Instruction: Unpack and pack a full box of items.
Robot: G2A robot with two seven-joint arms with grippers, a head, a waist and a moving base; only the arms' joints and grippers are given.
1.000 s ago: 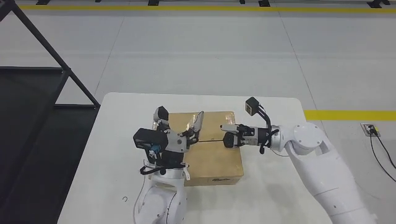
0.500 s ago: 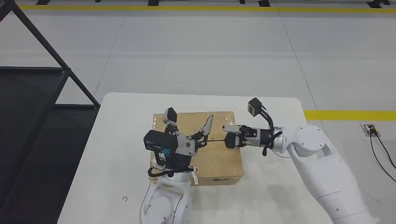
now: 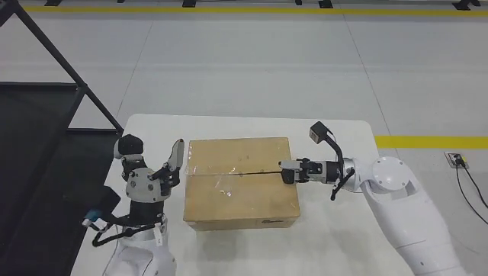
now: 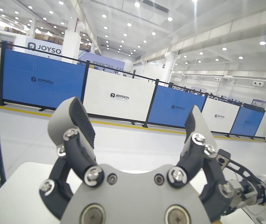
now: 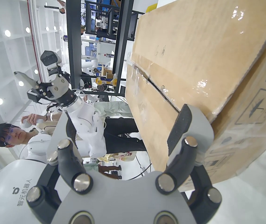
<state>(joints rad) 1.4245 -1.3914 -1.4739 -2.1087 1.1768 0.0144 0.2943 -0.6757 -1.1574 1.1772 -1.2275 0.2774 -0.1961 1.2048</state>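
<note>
1. While taped shut along the seam, sits centre frame on white table [image 3: 328,135]: cardboard box [image 3: 240,192].
2. Judged step: opening, before any unpacking.
3. Right gripper [image 3: 285,171]: fingers parted, empty, at seam's right end.
4. Left gripper [image 4: 135,108]: spread, empty, raised left of box.
5. Next: work a fingertip into seam, split tape, lift flap.

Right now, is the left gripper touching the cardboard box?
Apart. In the right wrist view the left gripper hangs in the air, and open background shows between it and the cardboard box.
</note>
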